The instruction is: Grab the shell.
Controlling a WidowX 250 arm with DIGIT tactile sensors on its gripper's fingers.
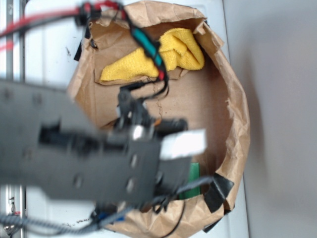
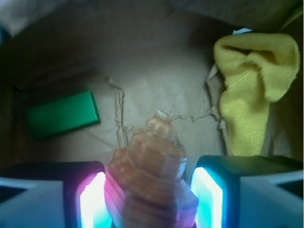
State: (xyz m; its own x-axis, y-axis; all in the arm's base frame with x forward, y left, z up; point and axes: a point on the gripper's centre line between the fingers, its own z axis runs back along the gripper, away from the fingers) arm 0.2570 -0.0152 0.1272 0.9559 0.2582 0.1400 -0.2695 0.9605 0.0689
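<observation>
The shell (image 2: 152, 166), orange-tan and ribbed, fills the gap between my gripper's (image 2: 151, 202) two glowing pads in the wrist view, its thin tip pointing away over the brown paper floor. The left pad (image 2: 95, 202) presses its side, and the right pad (image 2: 206, 197) meets it low down. In the exterior view my gripper (image 1: 143, 124) reaches down inside the paper bag (image 1: 240, 114), and the blurred arm hides nearly all of the shell.
A green block (image 2: 61, 114) lies on the bag floor to the left, also visible as the green block (image 1: 190, 178) under the arm. A yellow cloth (image 2: 251, 85) is bunched at the right, against the bag's far wall (image 1: 163, 57). The bag walls close in on all sides.
</observation>
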